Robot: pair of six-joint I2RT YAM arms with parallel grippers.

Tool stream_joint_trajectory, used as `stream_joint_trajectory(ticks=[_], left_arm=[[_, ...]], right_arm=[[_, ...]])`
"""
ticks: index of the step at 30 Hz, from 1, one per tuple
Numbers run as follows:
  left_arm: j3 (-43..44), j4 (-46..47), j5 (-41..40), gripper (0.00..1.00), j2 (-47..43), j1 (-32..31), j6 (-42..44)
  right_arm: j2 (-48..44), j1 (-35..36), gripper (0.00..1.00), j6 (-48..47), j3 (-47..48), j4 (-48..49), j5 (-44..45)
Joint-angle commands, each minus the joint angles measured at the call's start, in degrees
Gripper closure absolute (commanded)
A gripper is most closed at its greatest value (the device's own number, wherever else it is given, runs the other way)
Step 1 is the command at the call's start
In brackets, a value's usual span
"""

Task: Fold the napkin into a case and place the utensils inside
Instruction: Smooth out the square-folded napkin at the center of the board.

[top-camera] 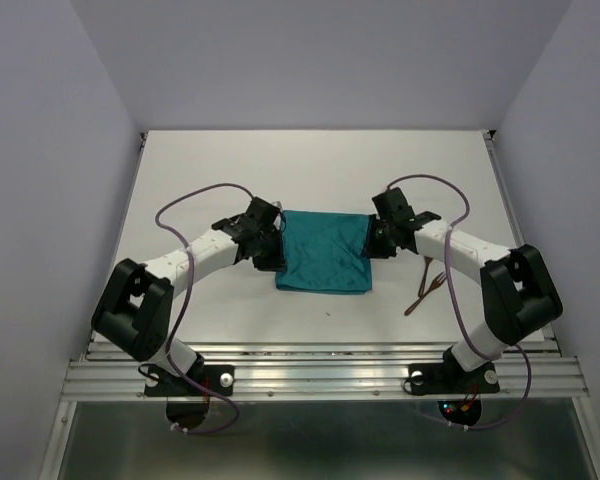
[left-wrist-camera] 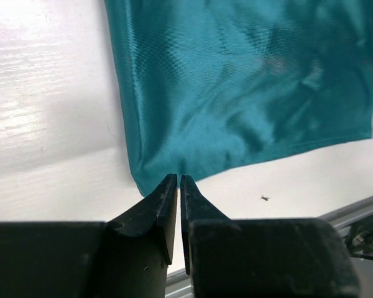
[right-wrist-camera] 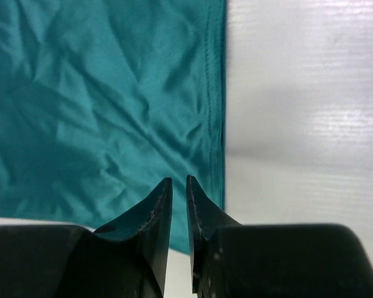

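Napkin [top-camera: 325,255] thin, limp, slick - pinch at corners/hem, not mid-cloth. Left gripper [left-wrist-camera: 178,178] & right gripper [right-wrist-camera: 179,180] both near-shut at its edges - can't tell if they're gripping.

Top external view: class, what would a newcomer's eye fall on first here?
The teal napkin stands out at the middle of the white table. The left gripper and right gripper are at its edges, one on each side. Thin reddish-brown utensils lie to its right, near the right arm.
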Motion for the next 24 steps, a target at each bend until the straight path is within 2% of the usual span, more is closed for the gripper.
stream_joint_trajectory(ticks=[1,7,13,18,24], left_arm=[[0.12,-1.16,-1.39,0.81,-5.05,-0.34,1.12],[-5.41,3.14,0.01,0.81,-3.04,-0.25,1.30],[-10.42,8.78,-1.39,0.83,-0.93,-0.25,-1.42],[-10.34,7.99,-1.56,0.84,-0.66,-0.78,-1.52],[-4.38,2.19,-4.20,0.83,-6.72,-0.78,1.12]], right_arm=[[-4.79,2.84,0.79,1.53,-0.74,-2.48,0.26],[-6.11,9.08,0.79,5.48,-3.38,-3.98,0.70],[-3.04,10.41,0.78,7.33,-6.72,-4.16,5.61],[-1.02,10.41,0.80,6.72,-7.43,-3.71,5.54],[-6.55,10.41,0.79,3.83,-4.44,-4.68,11.76]])
